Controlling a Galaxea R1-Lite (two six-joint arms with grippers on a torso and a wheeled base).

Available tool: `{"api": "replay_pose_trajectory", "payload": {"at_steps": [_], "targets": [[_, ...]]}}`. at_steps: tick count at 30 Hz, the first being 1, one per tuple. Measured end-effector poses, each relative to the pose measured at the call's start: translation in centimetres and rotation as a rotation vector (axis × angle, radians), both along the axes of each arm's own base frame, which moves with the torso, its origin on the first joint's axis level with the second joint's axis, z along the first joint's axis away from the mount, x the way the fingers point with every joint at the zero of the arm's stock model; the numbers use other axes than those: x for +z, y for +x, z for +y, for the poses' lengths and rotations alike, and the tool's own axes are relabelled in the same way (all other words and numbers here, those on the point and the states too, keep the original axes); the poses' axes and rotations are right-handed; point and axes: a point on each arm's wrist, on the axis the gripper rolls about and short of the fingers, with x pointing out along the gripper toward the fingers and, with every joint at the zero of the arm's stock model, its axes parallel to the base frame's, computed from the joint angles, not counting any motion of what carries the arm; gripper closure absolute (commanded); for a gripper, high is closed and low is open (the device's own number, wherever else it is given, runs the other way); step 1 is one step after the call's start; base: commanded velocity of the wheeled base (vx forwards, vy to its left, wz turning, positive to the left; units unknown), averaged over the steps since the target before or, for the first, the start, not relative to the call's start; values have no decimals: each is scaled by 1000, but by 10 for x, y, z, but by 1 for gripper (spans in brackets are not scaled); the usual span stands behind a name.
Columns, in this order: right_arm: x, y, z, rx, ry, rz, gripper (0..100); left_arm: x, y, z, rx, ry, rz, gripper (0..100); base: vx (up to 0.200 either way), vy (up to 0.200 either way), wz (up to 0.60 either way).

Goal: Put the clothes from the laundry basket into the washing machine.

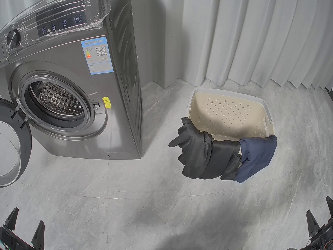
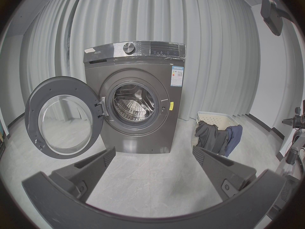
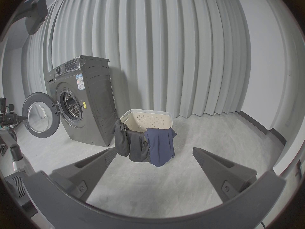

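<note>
Head view looks down on the washing machine (image 1: 69,87), which stands on the floor (image 1: 149,198) at the robot's left, in front of a pale curtain (image 1: 242,28). Its round door (image 1: 10,146) is swung wide to the left, probably so that the mouth is free for loading. The laundry basket (image 1: 229,91) sits on the floor just to the machine's right, likely so a carry across would be brief. Both clothes hang over the basket's near rim rather than lying inside: a dark grey garment (image 1: 208,153) on the left and a navy garment (image 1: 256,155) touching it on the right. Their loose folds should be easy to pinch. The left hand (image 1: 27,217) and right hand (image 1: 318,207) sit low at the near corners, well apart from the clothes, each with fingers spread and holding nothing. The left wrist view faces squarely into the drum (image 1: 59,99), where no cloth can be seen, while the head view catches it at a slant. The right wrist view shows the navy garment trailing down the basket's outer wall, and the head view shows the basket's bare inside.
</note>
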Motion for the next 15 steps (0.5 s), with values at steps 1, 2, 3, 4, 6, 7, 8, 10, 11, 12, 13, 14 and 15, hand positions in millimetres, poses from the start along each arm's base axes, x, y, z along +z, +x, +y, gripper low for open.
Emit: {"api": "replay_pose_trajectory", "payload": {"at_steps": [1, 2, 3, 4, 6, 7, 8, 10, 11, 12, 13, 14, 15], "targets": [[0, 0, 0, 0, 0, 0, 0, 0, 0, 0, 0, 0, 0, 0, 0, 0, 0], [0, 0, 0, 0, 0, 0, 0, 0, 0, 0, 0, 0, 0, 0, 0, 0, 0], [0, 0, 0, 0, 0, 0, 0, 0, 0, 0, 0, 0, 0, 0, 0, 0, 0], [0, 0, 0, 0, 0, 0, 0, 0, 0, 0, 0, 0, 0, 0, 0, 0, 0], [0, 0, 0, 0, 0, 0, 0, 0, 0, 0, 0, 0, 0, 0, 0, -200, 0], [0, 0, 0, 0, 0, 0, 0, 0, 0, 0, 0, 0, 0, 0, 0, -200, 0], [0, 0, 0, 0, 0, 0, 0, 0, 0, 0, 0, 0, 0, 0, 0, -200, 0], [0, 0, 0, -1, 0, 0, 0, 0, 0, 0, 0, 0, 0, 0, 0, -200, 0], [0, 0, 0, 0, 0, 0, 0, 0, 0, 0, 0, 0, 0, 0, 0, -200, 0], [0, 0, 0, 0, 0, 0, 0, 0, 0, 0, 0, 0, 0, 0, 0, -200, 0], [0, 0, 0, 0, 0, 0, 0, 0, 0, 0, 0, 0, 0, 0, 0, -200, 0], [0, 0, 0, 0, 0, 0, 0, 0, 0, 0, 0, 0, 0, 0, 0, -200, 0], [0, 0, 0, -1, 0, 0, 0, 0, 0, 0, 0, 0, 0, 0, 0, -200, 0]]}}
